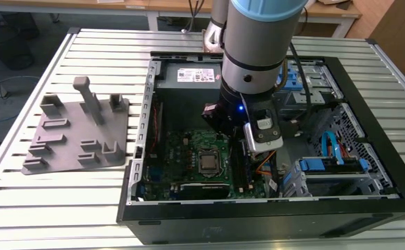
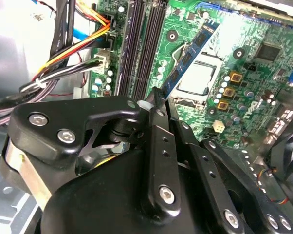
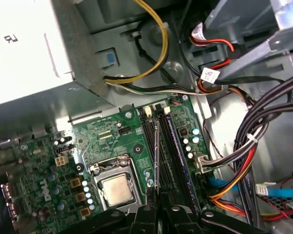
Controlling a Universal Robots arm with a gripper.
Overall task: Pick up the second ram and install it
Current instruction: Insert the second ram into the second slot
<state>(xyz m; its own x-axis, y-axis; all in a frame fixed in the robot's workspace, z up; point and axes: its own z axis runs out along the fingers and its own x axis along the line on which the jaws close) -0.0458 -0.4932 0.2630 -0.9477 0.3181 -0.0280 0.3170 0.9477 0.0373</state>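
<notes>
While the arm reaches down into the open computer case (image 1: pixel 258 221), its gripper (image 2: pixel 161 105) pinches narrowly around the middle of the second ram (image 2: pixel 192 53). The dark-blue stick hangs over the green motherboard (image 3: pixel 102 131), running along that board's long black slots (image 3: pixel 173 146), just beside its processor socket (image 3: pixel 116 189). Whether it touches a slot, I cannot tell. Bundled cables (image 3: pixel 244 146) trail past the motherboard's edge.

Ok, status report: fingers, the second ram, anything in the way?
Fingers shut on long dark-blue ram strip. Strip held along long black motherboard slots. Coloured cable bundle beside slots, clear of strip.
</notes>
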